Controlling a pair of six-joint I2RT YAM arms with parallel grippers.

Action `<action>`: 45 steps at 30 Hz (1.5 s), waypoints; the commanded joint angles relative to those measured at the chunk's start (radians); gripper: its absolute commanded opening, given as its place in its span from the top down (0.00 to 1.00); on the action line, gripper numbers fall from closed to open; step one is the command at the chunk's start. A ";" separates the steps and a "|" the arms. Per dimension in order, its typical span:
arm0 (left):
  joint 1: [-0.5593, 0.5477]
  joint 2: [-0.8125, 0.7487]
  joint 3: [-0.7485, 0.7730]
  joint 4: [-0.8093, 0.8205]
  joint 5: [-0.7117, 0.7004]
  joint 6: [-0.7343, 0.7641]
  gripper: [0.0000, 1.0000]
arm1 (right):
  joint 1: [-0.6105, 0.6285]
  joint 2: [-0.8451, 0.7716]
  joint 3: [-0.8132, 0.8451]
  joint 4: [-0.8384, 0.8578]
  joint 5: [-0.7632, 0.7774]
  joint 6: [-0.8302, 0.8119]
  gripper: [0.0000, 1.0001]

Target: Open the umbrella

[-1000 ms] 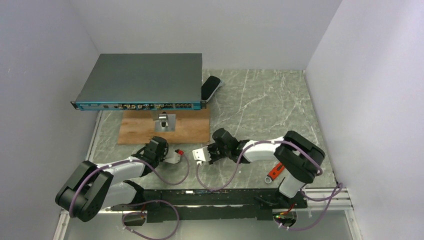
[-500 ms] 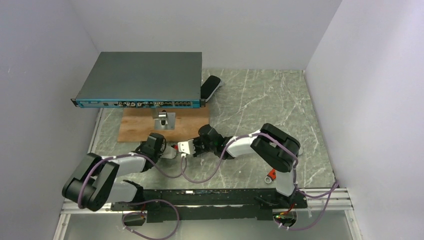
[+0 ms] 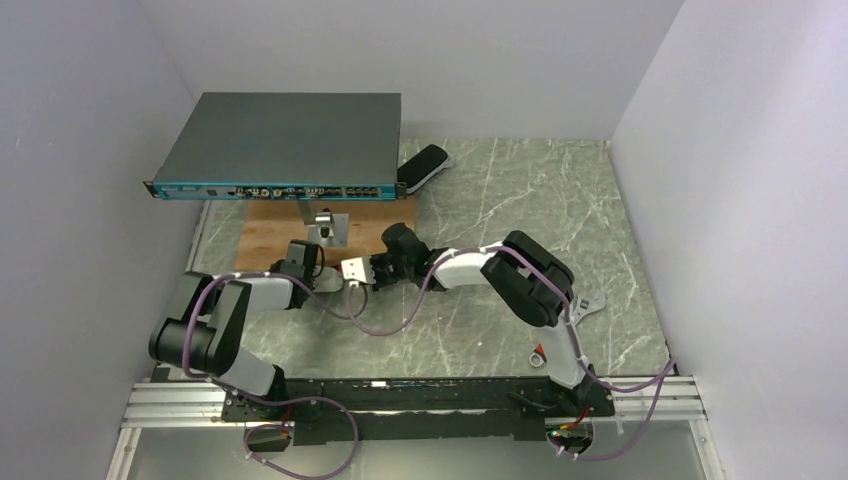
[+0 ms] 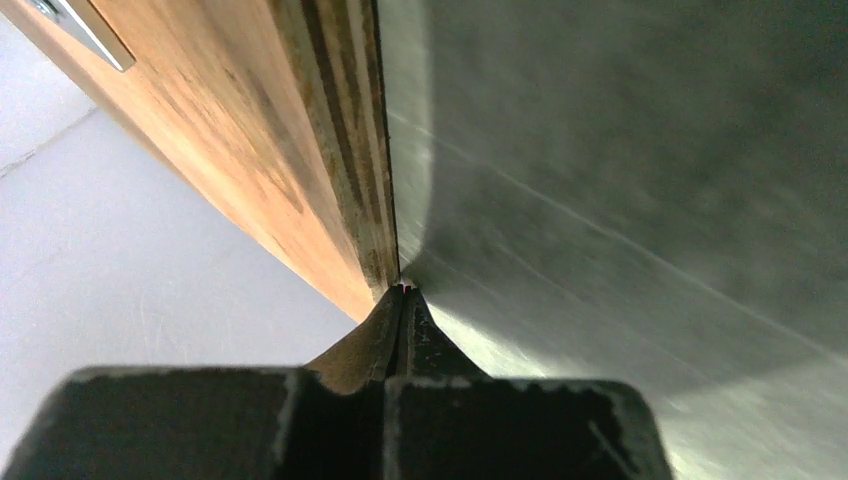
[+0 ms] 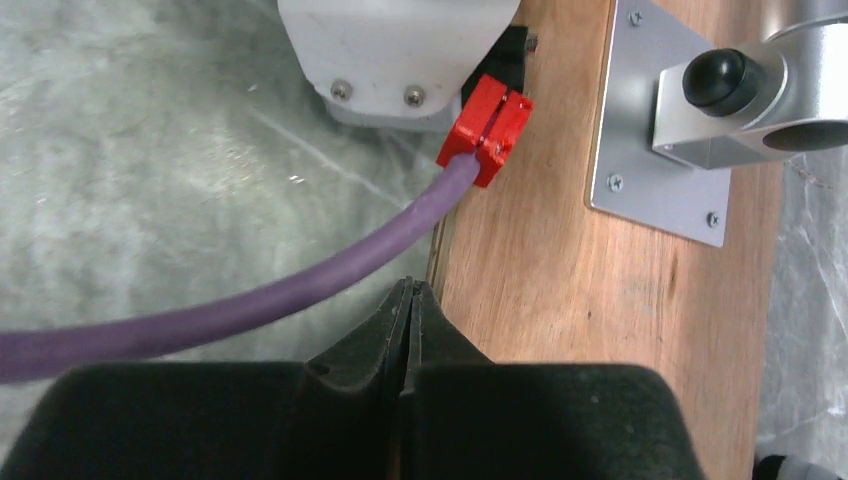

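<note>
The umbrella is not in any view. My left gripper (image 3: 322, 283) is shut and empty, low on the table, and its fingertips (image 4: 404, 288) touch the near edge of the wooden board (image 4: 290, 150). My right gripper (image 3: 345, 282) is shut and empty, and its tips (image 5: 411, 286) sit at the same board edge. It sits just behind the left wrist's white camera housing (image 5: 395, 55) with its red plug (image 5: 485, 128) and purple cable (image 5: 260, 300).
A grey rack unit (image 3: 280, 145) stands on a metal post and bracket (image 5: 690, 130) bolted to the wooden board (image 3: 265, 245). A small oblong black and grey object (image 3: 422, 166) lies to the right of it. A silver wrench with an orange handle lies partly under the right arm.
Both arms have moved away from the near edge and to the left, up to the wooden board. The right arm has stretched far to the left. Both grippers stay shut.
</note>
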 commanded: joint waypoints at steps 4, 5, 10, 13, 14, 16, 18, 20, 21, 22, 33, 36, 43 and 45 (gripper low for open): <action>0.054 0.165 0.145 0.138 0.117 0.087 1.00 | -0.178 0.178 0.168 -0.012 0.369 -0.078 1.00; 0.062 0.181 0.160 0.142 0.113 0.093 1.00 | -0.179 0.190 0.184 -0.013 0.371 -0.081 1.00; 0.089 0.226 0.226 0.118 0.116 0.093 1.00 | -0.197 0.259 0.287 -0.025 0.393 -0.083 1.00; 0.089 0.254 0.254 0.118 0.105 0.084 1.00 | -0.212 0.293 0.343 -0.036 0.396 -0.084 1.00; 0.090 0.262 0.269 0.114 0.100 0.075 1.00 | -0.216 0.302 0.357 -0.034 0.407 -0.087 1.00; 0.091 0.278 0.286 0.114 0.092 0.071 1.00 | -0.221 0.323 0.387 -0.027 0.432 -0.089 1.00; 0.091 0.289 0.300 0.118 0.090 0.073 1.00 | -0.229 0.345 0.429 -0.036 0.441 -0.082 1.00; 0.092 0.299 0.314 0.113 0.087 0.073 1.00 | -0.234 0.369 0.469 -0.037 0.456 -0.079 1.00; 0.092 0.303 0.320 0.117 0.087 0.074 1.00 | -0.239 0.381 0.489 -0.044 0.461 -0.079 1.00; 0.092 0.308 0.325 0.117 0.087 0.076 1.00 | -0.242 0.393 0.508 -0.046 0.466 -0.078 1.00; 0.103 0.391 0.439 0.108 0.067 0.066 1.00 | -0.263 0.491 0.666 -0.069 0.496 -0.094 1.00; 0.103 0.415 0.464 0.110 0.062 0.068 1.00 | -0.270 0.514 0.702 -0.070 0.506 -0.094 1.00; 0.158 0.483 0.547 0.138 0.048 0.130 1.00 | -0.272 0.546 0.761 -0.090 0.509 -0.087 1.00; 0.187 0.494 0.560 0.144 0.048 0.153 1.00 | -0.268 0.548 0.770 -0.095 0.499 -0.082 1.00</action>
